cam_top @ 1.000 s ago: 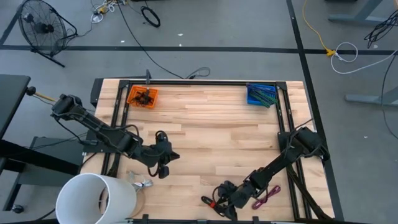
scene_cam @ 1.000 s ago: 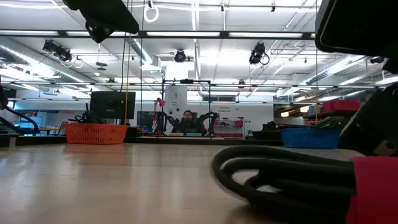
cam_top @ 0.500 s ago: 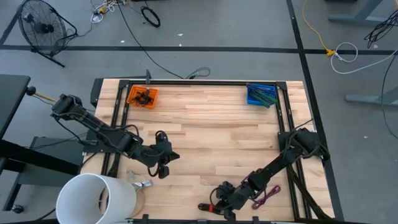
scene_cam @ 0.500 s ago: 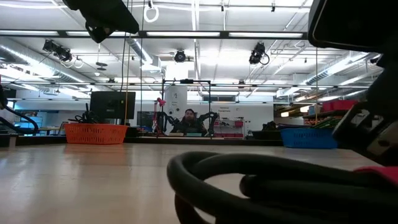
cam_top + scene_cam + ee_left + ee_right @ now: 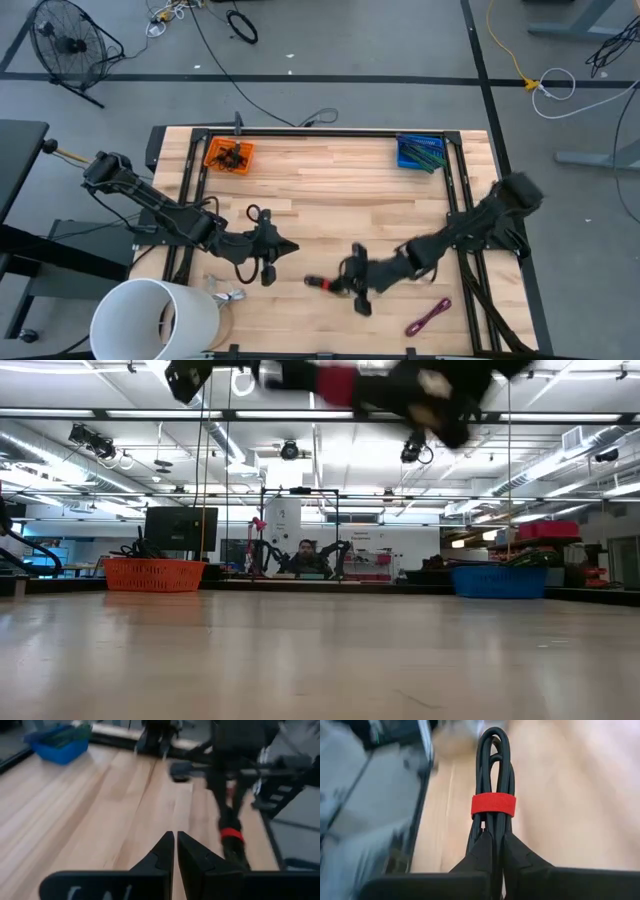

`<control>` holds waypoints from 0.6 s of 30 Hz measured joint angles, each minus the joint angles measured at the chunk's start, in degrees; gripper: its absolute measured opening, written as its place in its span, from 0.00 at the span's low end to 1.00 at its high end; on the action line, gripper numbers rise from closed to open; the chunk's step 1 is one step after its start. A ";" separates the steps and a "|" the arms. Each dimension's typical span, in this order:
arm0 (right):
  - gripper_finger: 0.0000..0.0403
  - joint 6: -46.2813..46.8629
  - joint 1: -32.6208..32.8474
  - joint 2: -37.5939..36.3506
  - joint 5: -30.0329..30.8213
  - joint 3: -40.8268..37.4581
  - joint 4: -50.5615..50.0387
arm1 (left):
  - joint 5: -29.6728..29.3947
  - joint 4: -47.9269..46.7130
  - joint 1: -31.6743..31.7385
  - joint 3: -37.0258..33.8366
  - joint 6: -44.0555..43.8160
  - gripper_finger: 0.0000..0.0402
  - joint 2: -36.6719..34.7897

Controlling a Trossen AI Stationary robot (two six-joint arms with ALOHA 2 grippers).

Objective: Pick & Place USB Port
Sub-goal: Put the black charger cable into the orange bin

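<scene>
A black cable bundle (image 5: 492, 775), tied with a red strap (image 5: 493, 805), sticks out ahead of my right gripper (image 5: 495, 844), which is shut on it. In the high view the gripper (image 5: 347, 283) is near the table's middle front, with the bundle (image 5: 322, 283) pointing toward the table's left. The low view shows the bundle (image 5: 335, 380) high above the tabletop. My left gripper (image 5: 277, 248) is shut on nothing, left of the bundle, with its fingertips (image 5: 176, 851) pointing toward my right arm. My right gripper pinches the bundle's near end (image 5: 492, 831) between its two fingers, just behind the red strap. The fingers come from the table's right and lie along the bundle. The bundle is lifted clear of the table and juts out past the fingertips toward the table's left.
A magenta cable (image 5: 428, 317) lies near the table's front right. An orange basket (image 5: 229, 155) stands at the far left and a blue basket (image 5: 420, 152) at the far right. A white cylinder (image 5: 155, 320) stands beyond the front left corner.
My right gripper has gone from the table's near edge up and toward the table's middle, taking the black bundle with it. The bundle lay on the table by the near edge; now it is lifted clear and points toward the table's left.
</scene>
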 joint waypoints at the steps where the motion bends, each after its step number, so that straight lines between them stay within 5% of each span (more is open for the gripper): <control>1: 0.02 -1.53 -0.66 -2.27 0.89 0.00 -0.34 | -0.04 1.44 0.00 0.00 1.08 0.06 0.00; 9: 0.02 -14.27 -3.44 -15.59 8.45 0.07 2.38 | -0.70 10.40 0.00 0.00 9.02 0.06 0.00; 18: 0.02 -25.22 -4.22 -17.55 8.00 0.07 15.04 | -0.99 24.61 0.00 -0.02 19.95 0.06 0.00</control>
